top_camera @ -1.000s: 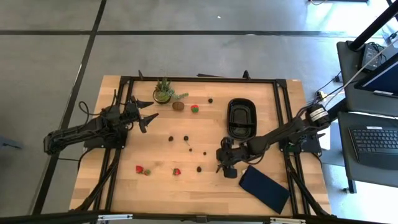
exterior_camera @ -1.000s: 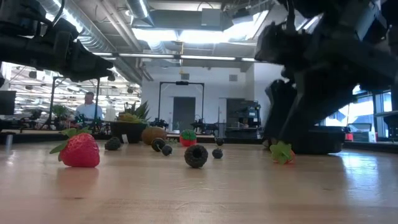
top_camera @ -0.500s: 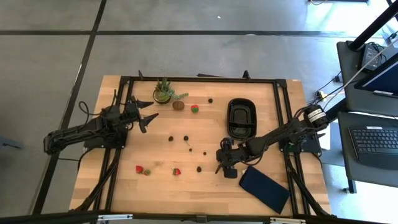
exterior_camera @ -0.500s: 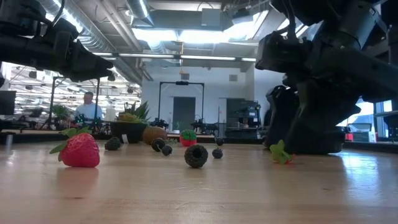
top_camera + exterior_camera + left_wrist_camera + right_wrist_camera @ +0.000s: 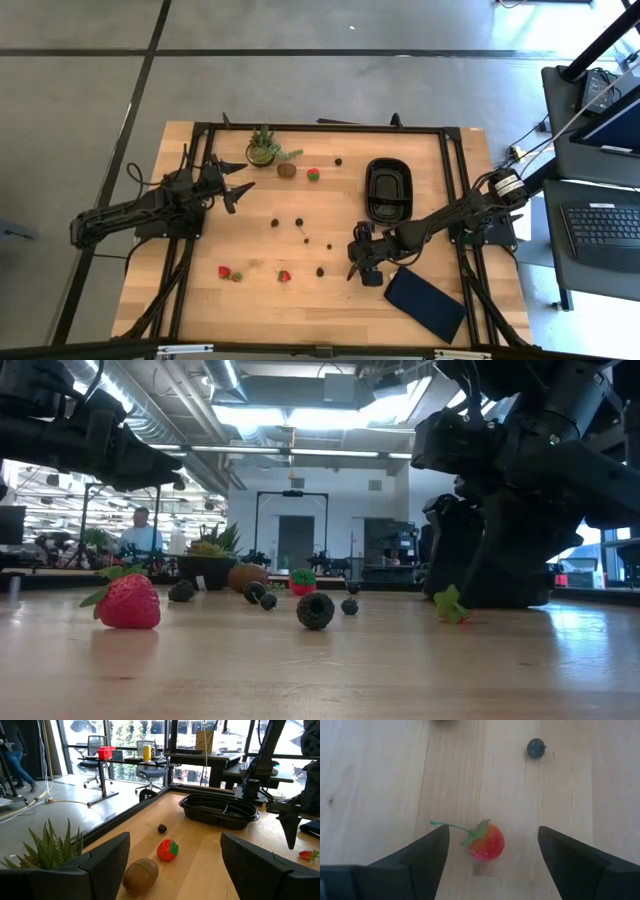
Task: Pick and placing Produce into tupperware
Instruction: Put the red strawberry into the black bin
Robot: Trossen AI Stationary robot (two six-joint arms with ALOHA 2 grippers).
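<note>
We see right gripper (image 5: 490,865) jaws spread, straddling strawberry (image 5: 487,841) for grasp; left gripper (image 5: 232,187) waits released near plant (image 5: 263,148).

From the high view, my right end effector (image 5: 354,264) covered the strawberry (image 5: 487,841) beneath it. In the low view, lower right, that arm hid most of the tupperware (image 5: 575,598).
</note>
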